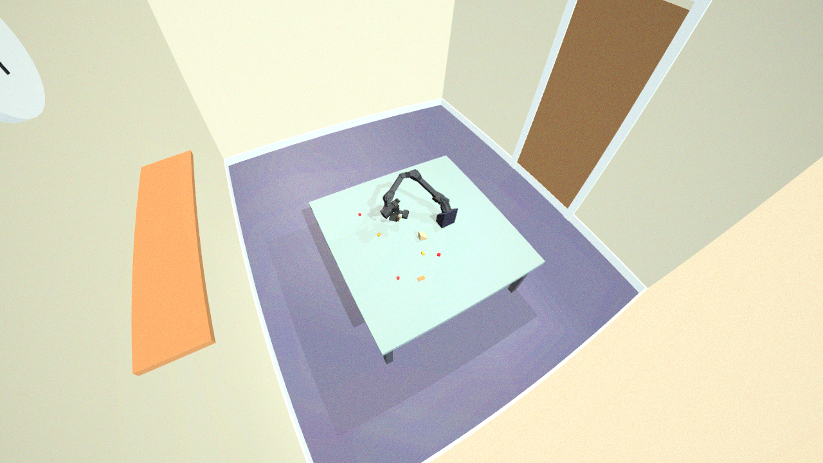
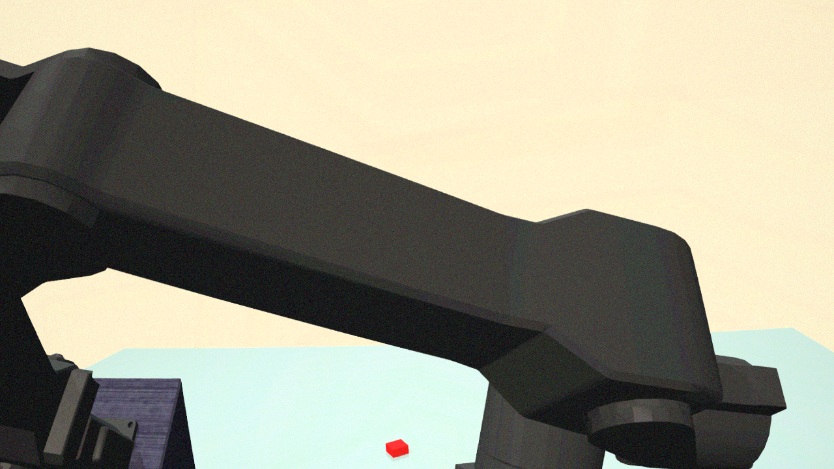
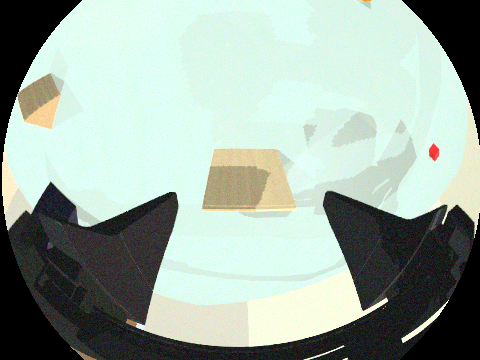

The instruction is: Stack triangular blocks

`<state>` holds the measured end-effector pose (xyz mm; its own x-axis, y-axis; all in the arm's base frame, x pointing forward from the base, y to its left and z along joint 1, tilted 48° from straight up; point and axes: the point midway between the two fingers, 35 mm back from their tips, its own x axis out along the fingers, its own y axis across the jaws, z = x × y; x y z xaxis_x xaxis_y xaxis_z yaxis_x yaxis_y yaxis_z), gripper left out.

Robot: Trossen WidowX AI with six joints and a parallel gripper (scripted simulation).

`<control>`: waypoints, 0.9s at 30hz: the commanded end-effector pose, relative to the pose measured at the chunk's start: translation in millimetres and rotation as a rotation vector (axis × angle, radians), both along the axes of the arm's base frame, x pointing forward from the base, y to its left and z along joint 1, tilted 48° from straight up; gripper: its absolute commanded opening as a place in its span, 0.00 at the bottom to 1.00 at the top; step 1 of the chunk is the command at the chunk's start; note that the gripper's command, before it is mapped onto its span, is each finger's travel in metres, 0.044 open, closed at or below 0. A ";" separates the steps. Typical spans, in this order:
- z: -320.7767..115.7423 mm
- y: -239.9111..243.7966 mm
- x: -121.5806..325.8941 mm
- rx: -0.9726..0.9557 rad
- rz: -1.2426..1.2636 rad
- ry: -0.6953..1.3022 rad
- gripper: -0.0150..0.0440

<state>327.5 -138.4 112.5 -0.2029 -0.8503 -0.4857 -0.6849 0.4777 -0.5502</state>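
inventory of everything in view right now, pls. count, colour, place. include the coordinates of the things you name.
triangular blocks: 2, light wood, one (image 3: pixel 250 182) beneath the tool, other (image 1: pixel 422 235) (image 3: pixel 40 102) nearer the arm's base
red blocks: 3, (image 1: pixel 359 214) (image 1: pixel 438 254) (image 1: pixel 397 278), spread on table
yellow blocks: 2, (image 1: pixel 378 234) (image 1: pixel 422 253), on table
flat block: 1, orange, (image 1: pixel 421 278), on table
table: 1, pale mint, (image 1: pixel 460 276), mid-room
wall panel: 1, orange, (image 1: pixel 166 258)
clock-like disc: 1, white, (image 1: pixel 20 86), on wall, cut off
door: 1, brown, (image 1: pixel 598 86), in wall
arm: 1, black, (image 1: pixel 426 185) (image 2: pixel 320 215), over table
tool: 1, black, open, (image 3: pixel 250 197)
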 end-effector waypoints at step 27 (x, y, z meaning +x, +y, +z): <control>-19.5 -32.1 -10.2 -0.032 -0.029 0.021 0.78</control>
